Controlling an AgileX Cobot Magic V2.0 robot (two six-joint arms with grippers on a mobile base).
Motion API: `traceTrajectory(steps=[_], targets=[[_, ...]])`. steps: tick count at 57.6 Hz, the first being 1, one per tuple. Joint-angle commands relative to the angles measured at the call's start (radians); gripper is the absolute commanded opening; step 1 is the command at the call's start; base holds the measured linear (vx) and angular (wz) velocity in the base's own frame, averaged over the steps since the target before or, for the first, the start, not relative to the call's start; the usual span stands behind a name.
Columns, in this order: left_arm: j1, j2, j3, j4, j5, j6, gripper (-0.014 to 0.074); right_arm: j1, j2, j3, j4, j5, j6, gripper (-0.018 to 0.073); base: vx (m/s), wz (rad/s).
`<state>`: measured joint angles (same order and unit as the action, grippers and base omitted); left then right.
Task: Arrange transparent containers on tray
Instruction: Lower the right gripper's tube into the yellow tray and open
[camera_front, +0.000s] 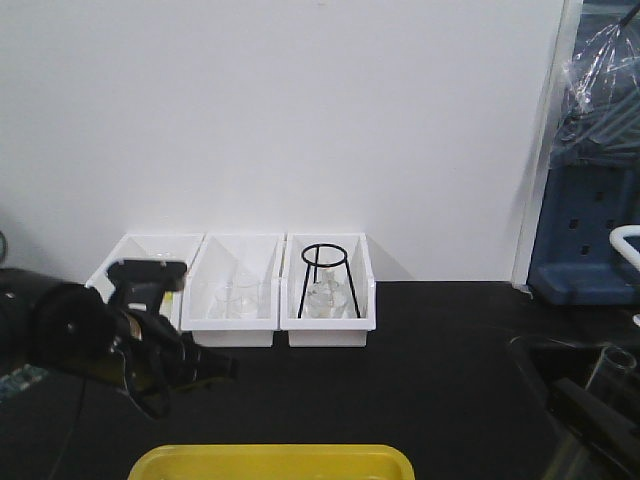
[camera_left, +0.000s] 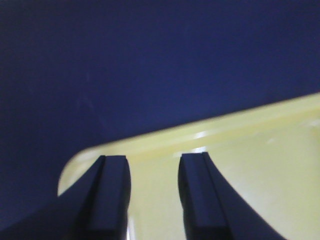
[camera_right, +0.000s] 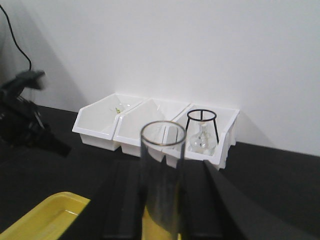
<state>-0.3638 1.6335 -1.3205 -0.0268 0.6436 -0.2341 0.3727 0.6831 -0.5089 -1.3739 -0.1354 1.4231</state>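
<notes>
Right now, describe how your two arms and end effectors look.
Both arms are black. The left arm has a glossy rounded housing, a yellowish patch near the wrist and a thin cable below. Left end effector: two flat black fingers with squared tips. Right end effector: broad black fingers.

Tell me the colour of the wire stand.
The wire stand is black, shown best in the exterior front-facing view.

Even room light, soft focus up close

The white wall (camera_front: 300, 120) was bright and evenly lit; the black worktop (camera_front: 430, 340) was dark, and the bins (camera_front: 235, 290) threw a faint shadow rightwards. At the left wrist, the fingers (camera_left: 111, 195) of the left tool (camera_left: 152, 167) were blurred, the worktop looked blue, and glare streaked the tray (camera_left: 200, 134). The glass tube (camera_right: 161, 190) was soft-edged.
</notes>
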Motion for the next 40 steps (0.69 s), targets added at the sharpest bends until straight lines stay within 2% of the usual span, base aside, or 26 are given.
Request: traceTrajectory(steps=[1, 8, 14, 20, 28, 40], targets=[[-0.006, -0.119, -0.077, -0.002, -0.044, 0.027, 0.0376, -0.002, 0.054, -0.059, 0.037, -0.010, 0.079, -0.0011, 0.00, 0.00], [-0.006, -0.206, -0.119, -0.001, -0.051, 0.032, 0.0376, -0.002, 0.149, -0.113, 0.036, -0.035, 0.212, -0.0011, 0.00, 0.00], [-0.006, -0.273, -0.128, -0.001, -0.066, 0.069, 0.0376, -0.002, 0.261, -0.171, 0.028, -0.110, 0.304, -0.0011, 0.00, 0.00], [-0.006, -0.318, -0.128, -0.001, -0.061, 0.100, 0.0376, -0.002, 0.398, -0.215, -0.009, -0.210, 0.336, -0.0011, 0.00, 0.00], [-0.006, -0.350, -0.128, -0.001, -0.051, 0.101, 0.0376, -0.002, 0.591, -0.272, -0.064, -0.329, 0.387, -0.0011, 0.00, 0.00], [-0.006, -0.353, -0.128, -0.001, -0.012, 0.101, 0.0376, -0.002, 0.830, -0.357, -0.098, -0.363, 0.386, -0.0011, 0.00, 0.00]])
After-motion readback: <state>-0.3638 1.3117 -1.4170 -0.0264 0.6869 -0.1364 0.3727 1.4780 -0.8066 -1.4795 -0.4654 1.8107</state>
